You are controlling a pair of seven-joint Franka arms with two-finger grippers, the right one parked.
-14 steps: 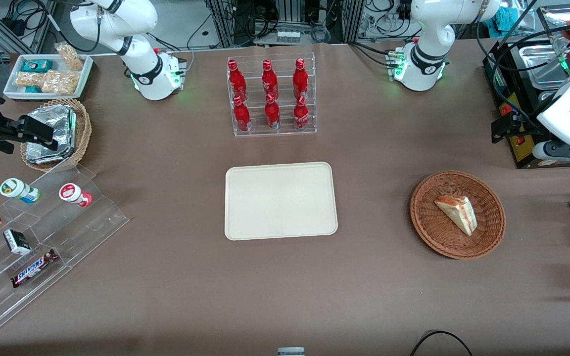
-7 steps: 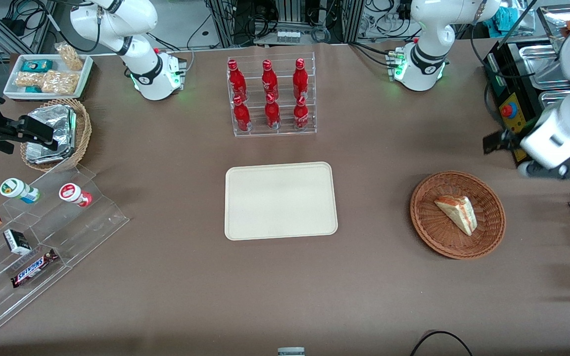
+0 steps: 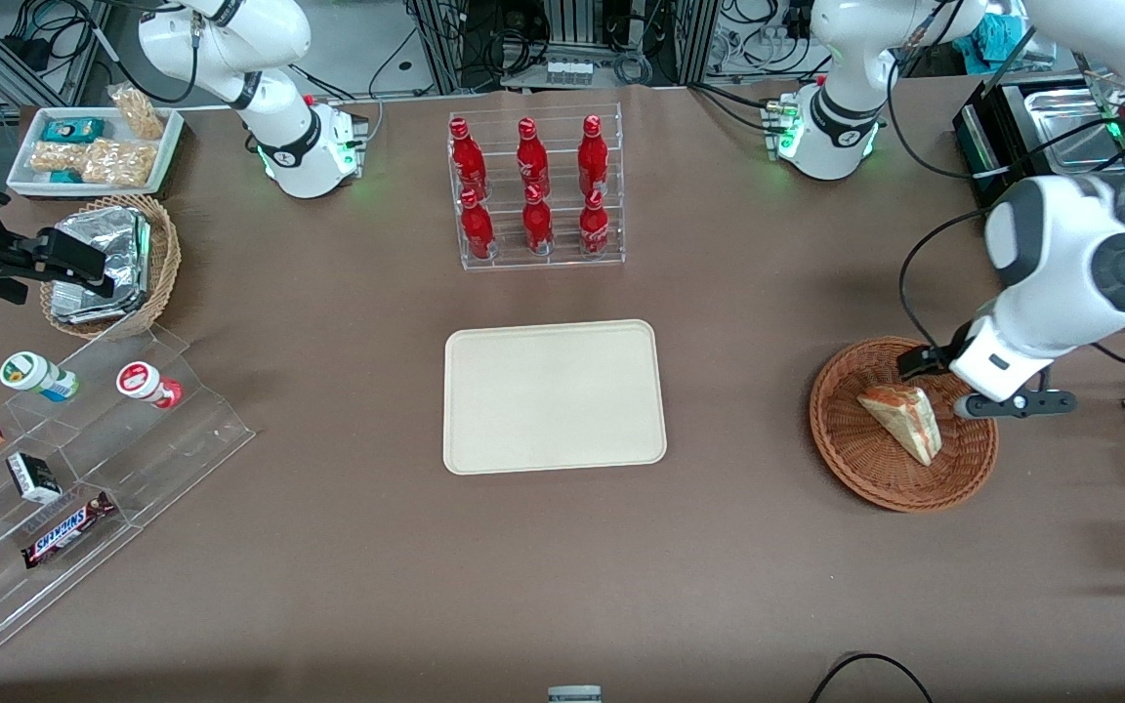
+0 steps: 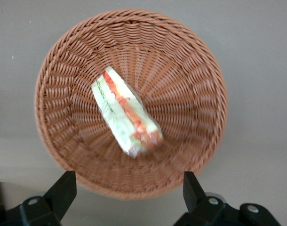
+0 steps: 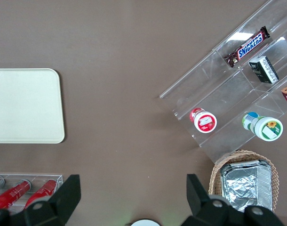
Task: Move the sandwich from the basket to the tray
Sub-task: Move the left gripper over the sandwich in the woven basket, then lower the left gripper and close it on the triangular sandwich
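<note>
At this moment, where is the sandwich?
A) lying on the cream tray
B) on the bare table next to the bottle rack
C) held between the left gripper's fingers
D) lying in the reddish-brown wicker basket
D. The sandwich lies inside the basket, while the gripper hovers above the basket with its fingers open and nothing between them; the tray holds nothing.

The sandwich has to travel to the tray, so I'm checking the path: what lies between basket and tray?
Only bare brown tablecloth lies between the basket and the tray, per the front view. The gripper hangs open above the sandwich.
</note>
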